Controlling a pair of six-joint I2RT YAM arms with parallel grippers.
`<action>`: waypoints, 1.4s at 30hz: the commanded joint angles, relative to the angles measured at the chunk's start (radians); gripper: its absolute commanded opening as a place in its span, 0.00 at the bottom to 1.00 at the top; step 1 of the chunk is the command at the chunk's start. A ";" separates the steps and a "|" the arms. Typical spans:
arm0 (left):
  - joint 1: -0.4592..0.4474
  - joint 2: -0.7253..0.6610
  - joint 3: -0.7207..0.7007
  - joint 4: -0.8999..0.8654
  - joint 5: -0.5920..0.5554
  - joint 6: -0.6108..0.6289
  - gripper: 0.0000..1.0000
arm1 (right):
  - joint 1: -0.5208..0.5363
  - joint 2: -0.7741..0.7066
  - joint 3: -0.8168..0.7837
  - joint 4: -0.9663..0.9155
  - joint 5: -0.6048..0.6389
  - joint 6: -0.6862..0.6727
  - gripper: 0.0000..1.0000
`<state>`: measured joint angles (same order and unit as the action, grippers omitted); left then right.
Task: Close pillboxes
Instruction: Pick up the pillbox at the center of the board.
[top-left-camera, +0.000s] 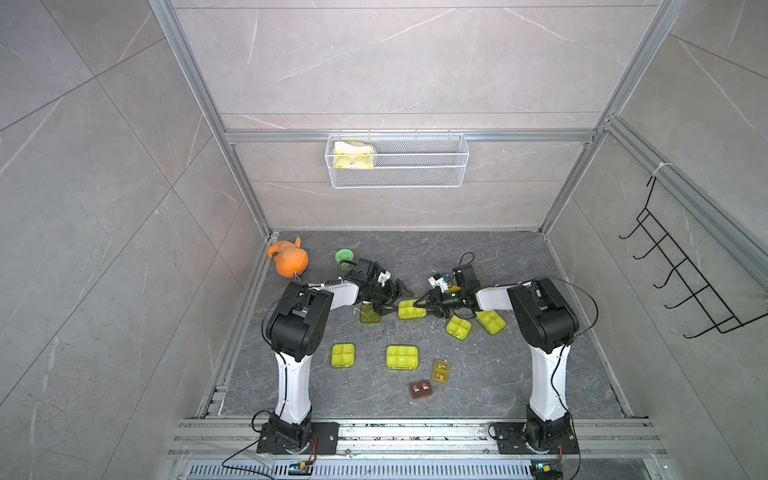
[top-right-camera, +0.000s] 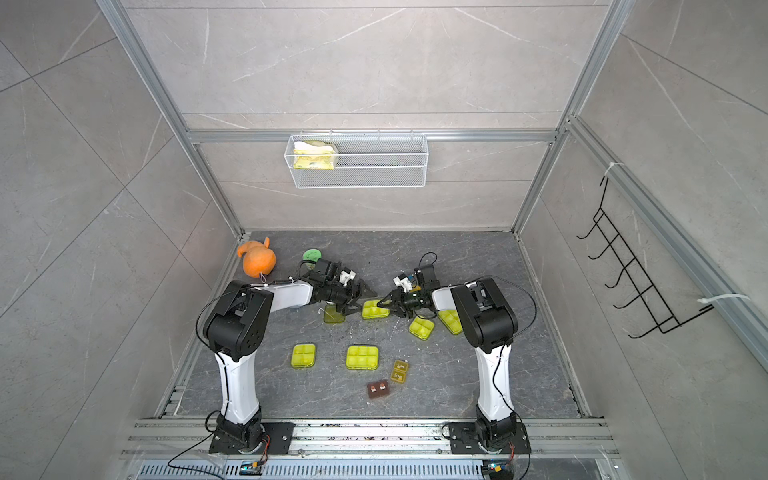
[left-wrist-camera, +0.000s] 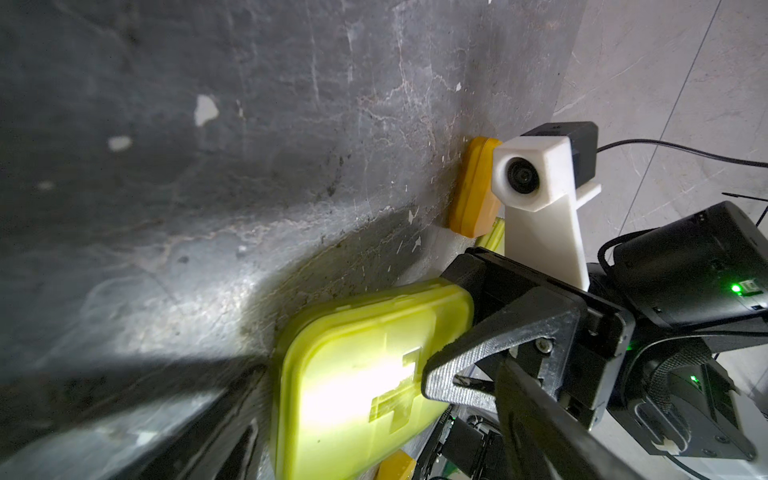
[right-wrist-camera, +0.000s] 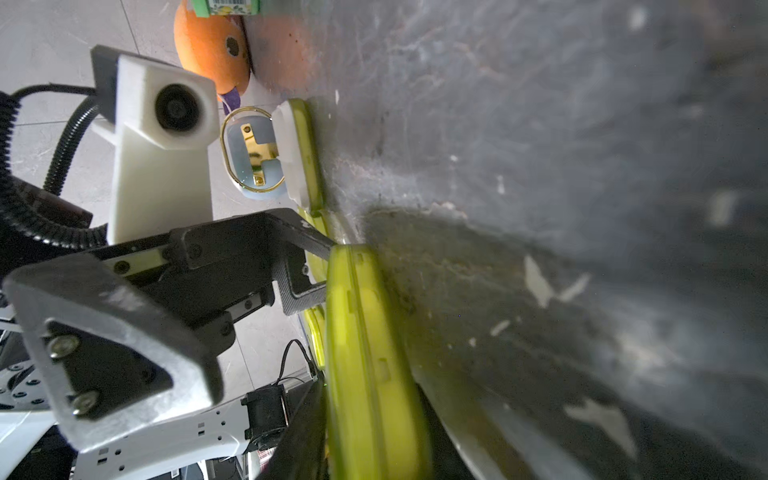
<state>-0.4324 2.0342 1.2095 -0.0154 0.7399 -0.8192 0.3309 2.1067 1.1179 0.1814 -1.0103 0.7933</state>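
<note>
- The left gripper (top-left-camera: 397, 301) hangs low over the middle of the grey surface (top-left-camera: 498, 374) with its jaws wide apart and nothing between them.
- One of its fingers (right-wrist-camera: 301, 235) touches the edge of a closed yellow-green pillbox (top-left-camera: 411, 309) that is held up off the surface at the centre, between the two arms.
- The right gripper (top-left-camera: 417, 305) comes in from the other side, and a fingertip (left-wrist-camera: 457, 374) rests on that box's lid. Its jaws are closing on the box.
- A flat see-through yellow-green lid (top-left-camera: 370, 314) lies on the surface just beside the left gripper.
- Two more yellow-green pillboxes (top-left-camera: 459, 327) (top-left-camera: 491, 322) lie tilted, side by side, under the right arm.
- A square yellow-green box (top-left-camera: 343, 355) and a wider one (top-left-camera: 402, 357) sit nearer the arm bases, well apart.
- A tiny amber box (top-left-camera: 441, 371) and a tiny brown box (top-left-camera: 422, 389) lie close together near them.
- An orange pillbox (left-wrist-camera: 473, 187) lies behind the right gripper.
- An orange toy (top-left-camera: 289, 259) and a green-lidded jar (top-left-camera: 344, 255) stand at the far left corner.
</note>
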 joint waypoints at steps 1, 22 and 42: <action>-0.004 0.001 -0.024 -0.020 0.004 -0.017 0.86 | 0.006 -0.028 -0.025 -0.005 0.027 0.007 0.30; 0.032 -0.311 -0.092 -0.017 0.099 -0.092 1.00 | -0.008 -0.282 -0.129 0.097 -0.014 0.135 0.30; 0.014 -0.524 -0.256 0.540 0.205 -0.472 0.92 | -0.019 -0.638 -0.215 0.302 -0.028 0.477 0.30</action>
<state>-0.4007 1.5578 0.9493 0.3824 0.9031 -1.2251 0.3080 1.5082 0.9222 0.4187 -1.0222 1.2068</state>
